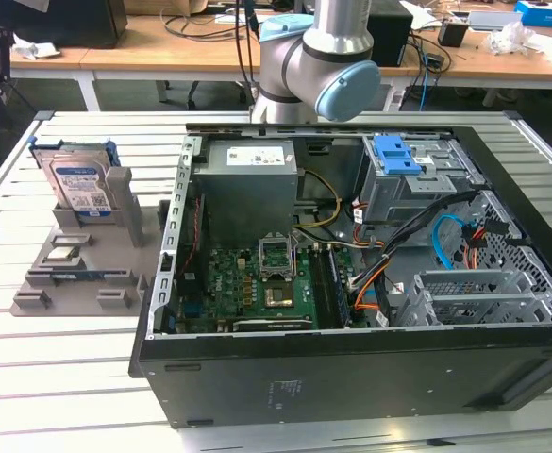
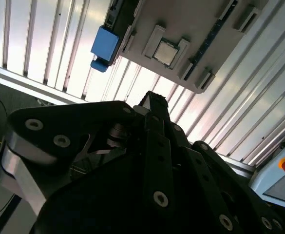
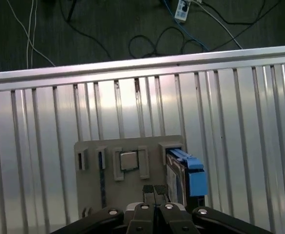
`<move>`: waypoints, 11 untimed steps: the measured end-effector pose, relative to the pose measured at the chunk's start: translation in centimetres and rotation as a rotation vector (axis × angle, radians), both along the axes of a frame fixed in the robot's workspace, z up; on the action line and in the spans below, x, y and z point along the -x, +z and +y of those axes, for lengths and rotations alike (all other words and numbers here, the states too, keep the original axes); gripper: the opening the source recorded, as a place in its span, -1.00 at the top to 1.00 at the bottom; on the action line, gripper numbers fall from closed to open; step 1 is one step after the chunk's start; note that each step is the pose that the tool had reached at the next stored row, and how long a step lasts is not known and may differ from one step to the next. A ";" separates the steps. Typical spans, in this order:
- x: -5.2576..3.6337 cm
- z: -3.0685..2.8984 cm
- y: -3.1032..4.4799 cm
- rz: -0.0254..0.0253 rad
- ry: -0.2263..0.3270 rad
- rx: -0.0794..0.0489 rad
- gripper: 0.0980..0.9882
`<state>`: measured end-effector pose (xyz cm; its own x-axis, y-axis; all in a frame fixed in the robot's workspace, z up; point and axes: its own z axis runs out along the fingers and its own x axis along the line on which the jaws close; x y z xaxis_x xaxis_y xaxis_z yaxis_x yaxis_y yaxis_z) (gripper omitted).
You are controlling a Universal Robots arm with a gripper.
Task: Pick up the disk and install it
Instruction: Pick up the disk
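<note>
The disk (image 1: pixel 79 184) stands upright on edge in a grey holder (image 1: pixel 68 274) at the exterior view's left, its white-and-blue label facing out and a blue carrier around it. In the first wrist view the disk (image 3: pixel 179 178) sits in the same holder (image 3: pixel 91 195) far below my gripper (image 3: pixel 154 189). My fingers (image 3: pixel 148 189) are pressed together with nothing between them. The second wrist view shows the gripper (image 2: pixel 154 99) above the holder (image 2: pixel 200 24), with the disk's blue carrier (image 2: pixel 104 44) off to one side.
An open black computer case (image 1: pixel 351 363) lies on the slatted metal table (image 1: pixel 58 377), right of the holder. Inside are a grey power-supply box (image 1: pixel 247 179), a motherboard (image 1: pixel 257 288) and a drive bay with a blue latch (image 1: pixel 395 156). A chip (image 1: pixel 60 253) rests in the holder.
</note>
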<state>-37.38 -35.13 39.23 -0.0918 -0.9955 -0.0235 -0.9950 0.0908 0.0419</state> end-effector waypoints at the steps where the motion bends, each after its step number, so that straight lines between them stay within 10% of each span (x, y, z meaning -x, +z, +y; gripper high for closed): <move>1: 0.00 0.00 0.00 0.0001 0.008 0.000 0.98; 11: 0.00 0.00 0.00 0.0001 0.097 0.000 0.98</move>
<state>-37.38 -35.13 39.23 0.0046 -0.9997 -0.0235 -0.9991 -0.0056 0.0419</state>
